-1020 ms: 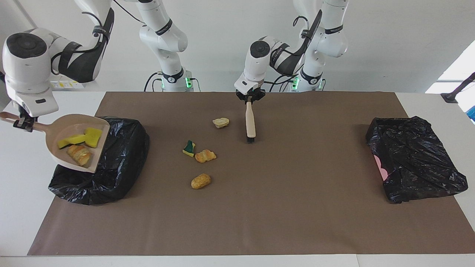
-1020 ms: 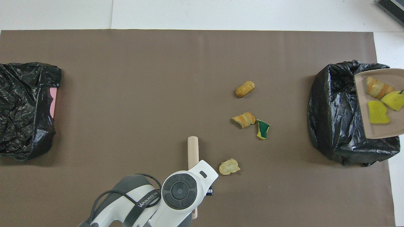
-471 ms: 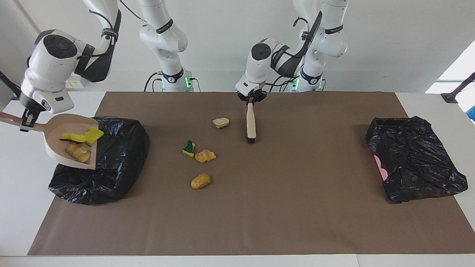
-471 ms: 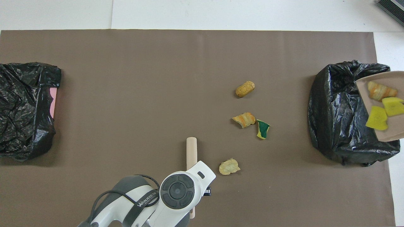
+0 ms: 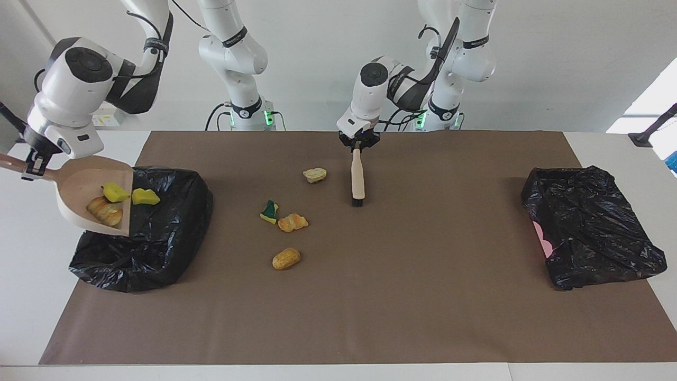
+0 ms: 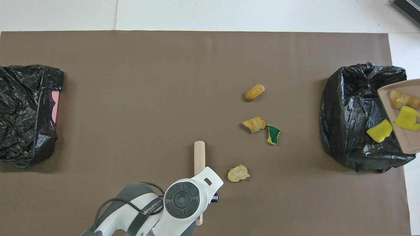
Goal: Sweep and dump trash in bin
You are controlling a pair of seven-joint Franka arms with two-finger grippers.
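From the facing camera I see my right gripper (image 5: 29,168) clamped on the handle of the dustpan (image 5: 79,182), which hangs tilted over the black-bagged bin (image 5: 158,233) at the right arm's end of the table. An orange-brown chunk (image 5: 106,210) and a yellow chunk (image 5: 115,192) are in the pan; a second yellow chunk (image 5: 145,197) has left the pan's lip and shows against the bag of that bin. My left gripper (image 5: 359,143) is closed on the handle of the brush (image 5: 358,177), bristles down on the brown mat (image 5: 423,264). Four pieces of trash lie on the mat between brush and bin — a pale tan piece (image 5: 314,174) nearest the brush, a green-faced piece (image 5: 270,211), a striped orange piece (image 5: 292,222) beside it, and an orange-brown piece (image 5: 286,258).

From the overhead camera the pan (image 6: 402,131) juts in over the same bin (image 6: 347,114); the loose yellow chunk (image 6: 379,130) sits just past its edge. I can read "WANJEED" or similar on the left arm's wrist band (image 6: 151,207) — not surely. A second bagged bin (image 6: 26,114) sits at the left arm's end, well apart from the first.
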